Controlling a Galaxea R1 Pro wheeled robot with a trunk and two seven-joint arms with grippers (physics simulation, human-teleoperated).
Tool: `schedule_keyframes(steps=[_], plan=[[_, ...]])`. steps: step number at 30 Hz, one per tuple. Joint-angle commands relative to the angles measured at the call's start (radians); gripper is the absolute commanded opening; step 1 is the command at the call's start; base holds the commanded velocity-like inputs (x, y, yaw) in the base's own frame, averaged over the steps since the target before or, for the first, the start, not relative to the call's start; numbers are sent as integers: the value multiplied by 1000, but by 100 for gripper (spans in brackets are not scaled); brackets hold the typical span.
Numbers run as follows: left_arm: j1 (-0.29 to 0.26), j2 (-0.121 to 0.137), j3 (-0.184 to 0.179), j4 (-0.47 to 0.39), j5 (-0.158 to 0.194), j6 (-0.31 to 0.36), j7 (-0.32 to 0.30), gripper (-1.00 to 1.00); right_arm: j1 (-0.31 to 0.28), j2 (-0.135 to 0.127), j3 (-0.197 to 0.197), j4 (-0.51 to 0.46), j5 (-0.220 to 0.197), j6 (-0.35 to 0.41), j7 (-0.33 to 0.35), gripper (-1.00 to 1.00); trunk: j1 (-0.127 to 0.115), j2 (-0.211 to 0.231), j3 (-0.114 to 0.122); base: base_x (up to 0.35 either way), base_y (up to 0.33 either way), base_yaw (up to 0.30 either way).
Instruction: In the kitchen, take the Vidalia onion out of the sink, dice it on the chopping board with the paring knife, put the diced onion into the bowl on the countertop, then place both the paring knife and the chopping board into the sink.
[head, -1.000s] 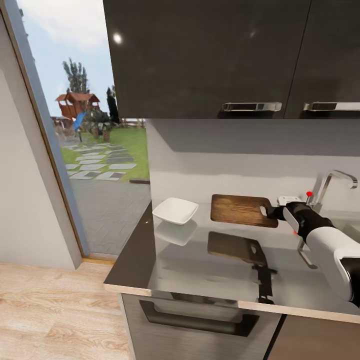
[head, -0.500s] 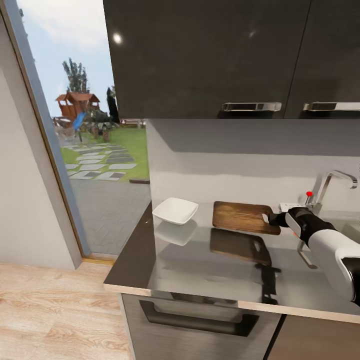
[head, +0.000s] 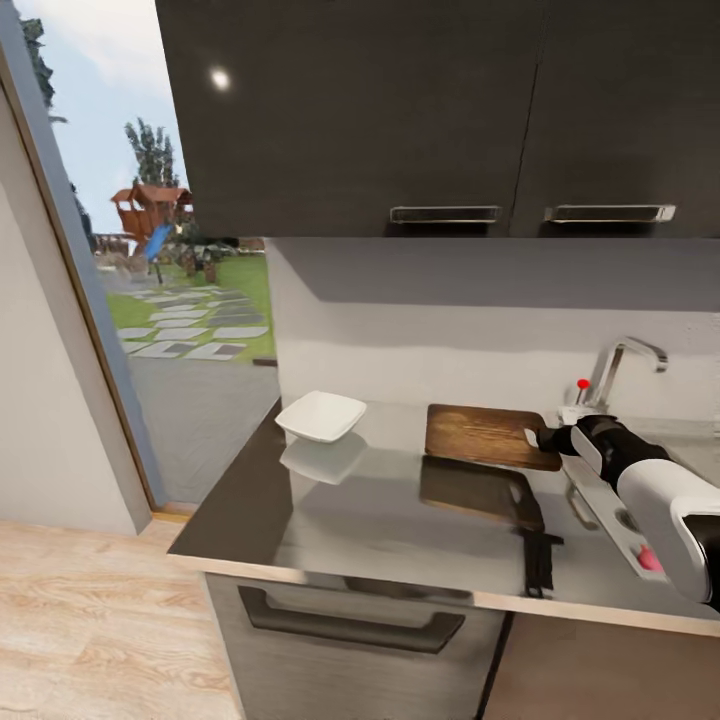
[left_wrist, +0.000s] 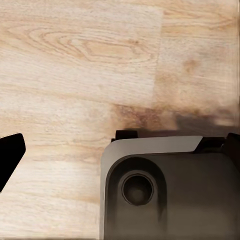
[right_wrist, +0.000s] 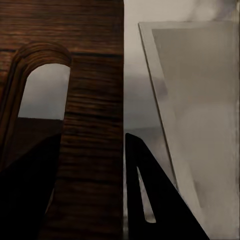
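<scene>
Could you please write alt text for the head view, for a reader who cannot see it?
The right gripper holds the brown chopping board by its handle end, lifted above the dark glossy countertop beside the sink. A white bowl sits to the board's left, dark wall cabinets hang above, and a garden shows through glass doors.

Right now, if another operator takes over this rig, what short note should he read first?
Right gripper: shut on the chopping board, held by its handle end above the countertop.
Left gripper: it faces the wood floor; open or shut, I cannot tell.
Bowl: on the countertop, left of the board; contents too small to tell.
Sink: right of the board, below the tap; something red lies inside, maybe the knife.
Left: carry the board right and put it into the sink.
</scene>
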Motion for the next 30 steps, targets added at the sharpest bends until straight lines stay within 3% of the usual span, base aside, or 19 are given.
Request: schedule_keyframes(steps=[1, 14, 25, 30], plan=[[0, 0, 0, -2, 1, -1, 0, 100, 0, -1, 4, -2, -9, 5, 2, -100, 0, -1, -1, -57, -158, 0], [0, 0, 0, -2, 1, -1, 0, 100, -1, 2, 6, 0, -12, 4, 4, -100, 0, -1, -1, -25, -38, 0], [0, 0, 0, -2, 1, -1, -1, 100, -1, 6, 8, 3, -12, 4, 10, -100, 0, -1, -1, -176, -89, 0], [0, 0, 0, -2, 1, -1, -1, 100, -1, 6, 8, 9, -12, 5, 50, -100, 0, -1, -1, -167, -57, 0]])
